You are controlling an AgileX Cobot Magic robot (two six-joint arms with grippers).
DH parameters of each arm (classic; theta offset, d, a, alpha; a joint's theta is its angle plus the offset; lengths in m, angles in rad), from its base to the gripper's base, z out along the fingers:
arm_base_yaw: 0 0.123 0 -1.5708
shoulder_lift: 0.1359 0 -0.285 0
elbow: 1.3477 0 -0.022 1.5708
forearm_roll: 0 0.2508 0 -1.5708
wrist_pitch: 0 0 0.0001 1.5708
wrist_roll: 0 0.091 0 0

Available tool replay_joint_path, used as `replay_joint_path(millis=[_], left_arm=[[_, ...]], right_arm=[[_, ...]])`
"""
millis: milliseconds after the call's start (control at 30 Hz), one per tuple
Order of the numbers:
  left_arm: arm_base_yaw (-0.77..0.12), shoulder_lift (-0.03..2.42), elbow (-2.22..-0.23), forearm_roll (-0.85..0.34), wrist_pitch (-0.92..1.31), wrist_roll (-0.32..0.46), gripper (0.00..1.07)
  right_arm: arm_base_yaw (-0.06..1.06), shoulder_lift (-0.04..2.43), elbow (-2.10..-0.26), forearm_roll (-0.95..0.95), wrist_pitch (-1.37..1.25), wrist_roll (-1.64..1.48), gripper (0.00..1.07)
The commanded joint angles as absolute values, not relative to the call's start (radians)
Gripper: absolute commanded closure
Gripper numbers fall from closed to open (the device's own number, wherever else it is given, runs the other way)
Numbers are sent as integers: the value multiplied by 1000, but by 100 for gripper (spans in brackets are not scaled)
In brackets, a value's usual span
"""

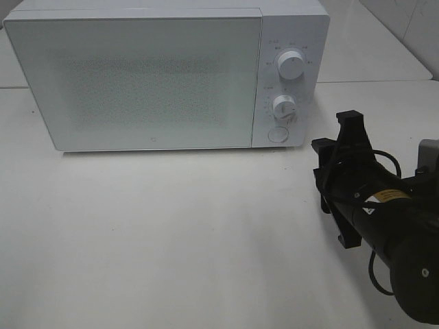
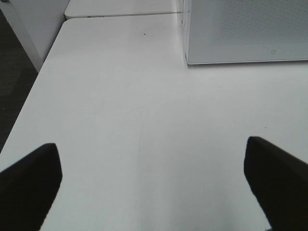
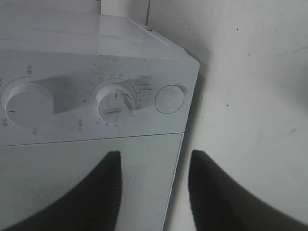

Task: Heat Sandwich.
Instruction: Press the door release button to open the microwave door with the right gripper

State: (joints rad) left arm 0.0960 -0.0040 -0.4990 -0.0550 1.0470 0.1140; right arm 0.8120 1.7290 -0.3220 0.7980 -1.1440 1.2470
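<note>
The sandwich is out of view. The white microwave (image 1: 137, 75) stands at the back of the table with its door closed. My right gripper (image 1: 350, 127) hovers in front of the microwave's lower right corner and points at the control panel. In the right wrist view its dark fingers (image 3: 108, 192) stand a moderate gap apart, with nothing between them. They frame the door's edge, below the lower knob (image 3: 115, 101) and the round button (image 3: 169, 99). My left gripper (image 2: 154, 187) is open wide over bare table, left of the microwave (image 2: 245, 29).
The control panel carries an upper knob (image 1: 291, 65), a lower knob (image 1: 283, 106) and a round button (image 1: 278, 134). The white table (image 1: 171, 233) spreads out in front of the microwave. Its left edge (image 2: 29, 110) drops to dark floor.
</note>
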Motion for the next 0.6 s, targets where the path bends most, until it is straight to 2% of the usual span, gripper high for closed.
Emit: replay_joint_path(millis=[33, 67, 133, 600], left_arm=[[93, -27, -495, -62, 1036, 117, 9], [93, -27, -495, -62, 1036, 117, 9], [93, -27, -495, -62, 1036, 117, 9], [93, -27, -495, -62, 1036, 117, 9]], right_arm=[[817, 1726, -331, 790, -1124, 1275, 86], [817, 1726, -331, 799, -1119, 1275, 96], [817, 1726, -331, 799, -1118, 1287, 107], [812, 1734, -352, 792, -1053, 1387, 107]])
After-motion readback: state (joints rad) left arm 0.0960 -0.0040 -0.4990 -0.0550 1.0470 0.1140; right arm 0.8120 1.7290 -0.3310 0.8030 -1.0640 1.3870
